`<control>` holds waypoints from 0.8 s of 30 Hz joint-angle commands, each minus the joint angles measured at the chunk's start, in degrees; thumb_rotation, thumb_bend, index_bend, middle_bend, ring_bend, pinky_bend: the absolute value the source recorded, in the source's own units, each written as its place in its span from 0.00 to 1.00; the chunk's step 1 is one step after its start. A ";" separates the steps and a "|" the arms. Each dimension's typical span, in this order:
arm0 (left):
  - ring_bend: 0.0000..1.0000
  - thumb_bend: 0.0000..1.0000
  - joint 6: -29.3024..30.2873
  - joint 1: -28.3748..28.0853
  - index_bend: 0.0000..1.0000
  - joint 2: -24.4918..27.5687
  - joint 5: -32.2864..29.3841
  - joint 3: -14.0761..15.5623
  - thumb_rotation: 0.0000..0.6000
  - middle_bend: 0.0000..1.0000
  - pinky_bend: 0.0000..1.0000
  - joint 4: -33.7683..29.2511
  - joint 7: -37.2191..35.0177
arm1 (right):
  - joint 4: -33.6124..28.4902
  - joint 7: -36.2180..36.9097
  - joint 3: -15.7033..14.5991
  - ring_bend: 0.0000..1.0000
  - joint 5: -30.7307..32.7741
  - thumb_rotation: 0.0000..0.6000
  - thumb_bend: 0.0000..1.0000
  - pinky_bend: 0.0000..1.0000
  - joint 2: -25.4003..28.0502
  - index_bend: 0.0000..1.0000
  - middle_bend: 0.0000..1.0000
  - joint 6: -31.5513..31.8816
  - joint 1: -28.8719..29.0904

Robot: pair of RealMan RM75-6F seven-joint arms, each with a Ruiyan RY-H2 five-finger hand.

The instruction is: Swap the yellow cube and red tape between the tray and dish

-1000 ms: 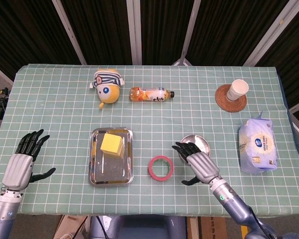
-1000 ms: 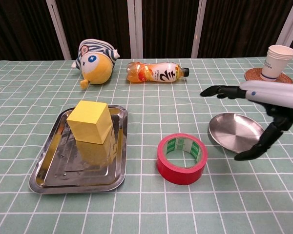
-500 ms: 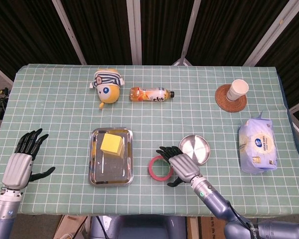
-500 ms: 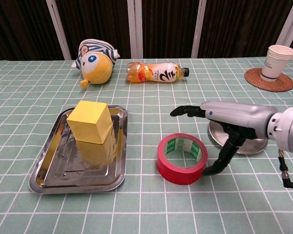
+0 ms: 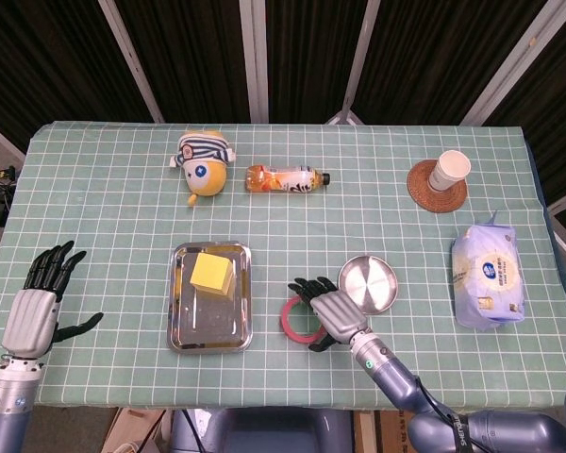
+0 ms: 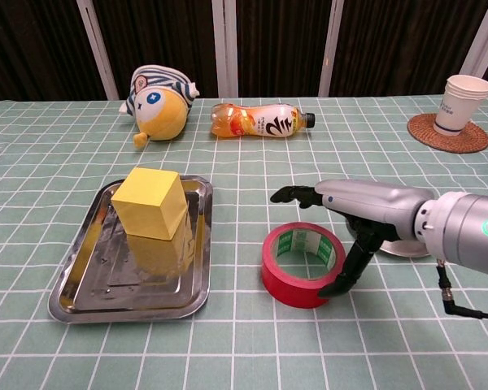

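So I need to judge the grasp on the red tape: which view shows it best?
The chest view: the red tape shows nearly whole, with the right hand above it, thumb at its right side. In the head view the hand covers the roll's right half.

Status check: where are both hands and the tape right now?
Right hand open over the red tape, not gripping. Left hand open, idle at table edge. Yellow cube in tray; dish empty. Nothing blocking.

Plush toy (image 5: 203, 163), bottle (image 5: 286, 177), cup (image 5: 449, 171) on coaster (image 5: 422, 188), wipes (image 5: 490, 274).
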 commanded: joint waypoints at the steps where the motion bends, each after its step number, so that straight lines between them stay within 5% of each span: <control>1: 0.00 0.00 0.02 0.11 0.13 -0.14 0.03 -0.19 1.00 0.00 0.04 -0.01 -0.16 | 0.18 -0.18 -0.27 0.16 -0.03 1.00 0.02 0.00 -0.55 0.07 0.16 0.49 0.28; 12: 0.00 0.00 -0.07 0.60 0.16 -0.30 -0.33 -1.16 1.00 0.00 0.05 -0.13 -1.44 | 0.70 -1.64 -1.11 0.29 0.38 1.00 0.02 0.00 -1.83 0.24 0.32 1.81 1.33; 24: 0.00 0.00 0.32 1.31 0.17 -0.05 -0.46 -1.97 1.00 0.00 0.05 -0.63 -2.96 | -0.23 0.17 -1.72 0.45 -4.23 1.00 0.17 0.10 -0.08 0.32 0.45 7.49 -0.95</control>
